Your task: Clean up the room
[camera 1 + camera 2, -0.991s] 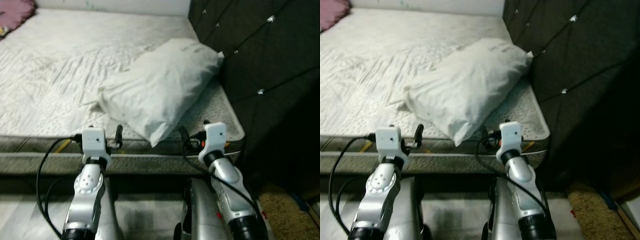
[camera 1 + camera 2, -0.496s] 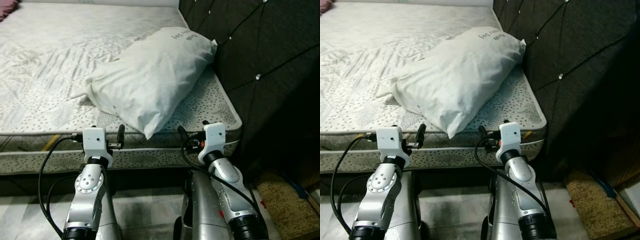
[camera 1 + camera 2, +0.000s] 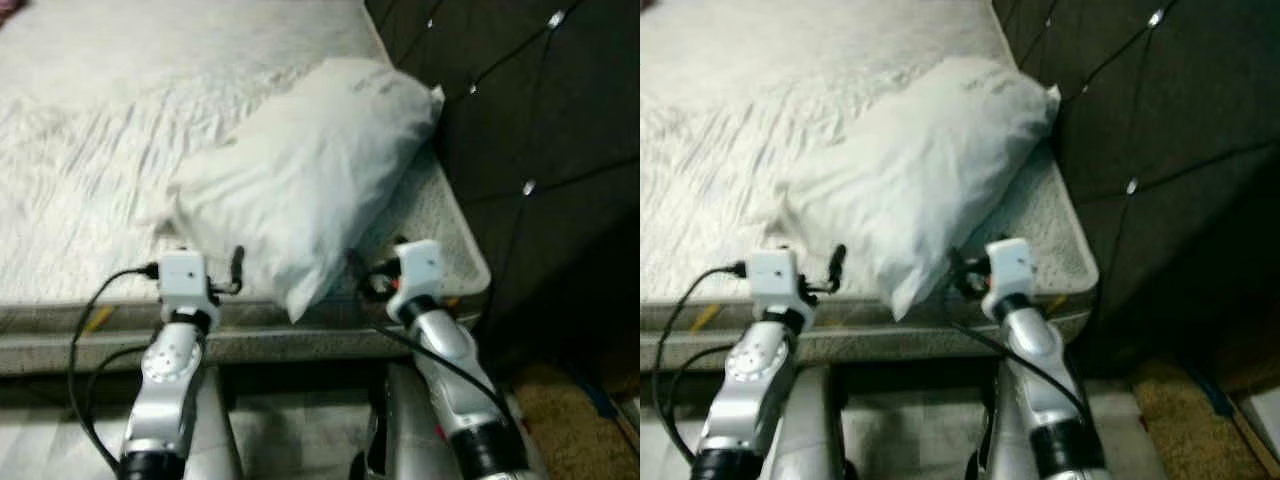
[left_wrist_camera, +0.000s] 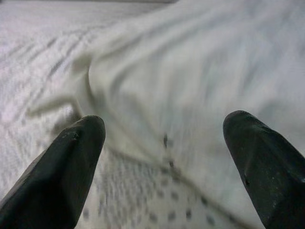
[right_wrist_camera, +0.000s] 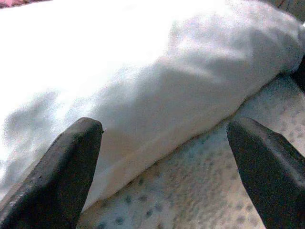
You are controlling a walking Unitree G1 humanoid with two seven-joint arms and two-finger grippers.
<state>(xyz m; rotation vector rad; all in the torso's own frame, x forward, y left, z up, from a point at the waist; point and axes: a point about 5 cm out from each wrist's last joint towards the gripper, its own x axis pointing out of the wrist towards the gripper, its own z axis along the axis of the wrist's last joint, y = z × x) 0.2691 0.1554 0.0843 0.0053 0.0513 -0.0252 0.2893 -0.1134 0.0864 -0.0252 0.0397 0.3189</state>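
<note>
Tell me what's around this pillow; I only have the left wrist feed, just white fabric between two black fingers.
Observer: The pillow lies diagonally on the mattress, its far end against a dark tufted headboard.
Operator: Where's my other arm?
Observer: The right gripper is at the pillow's near corner, by the mattress edge, fingers open.
Operator: And the left one against the bed?
Observer: The left gripper sits at the mattress's front edge, just left of that same corner, also open.
</note>
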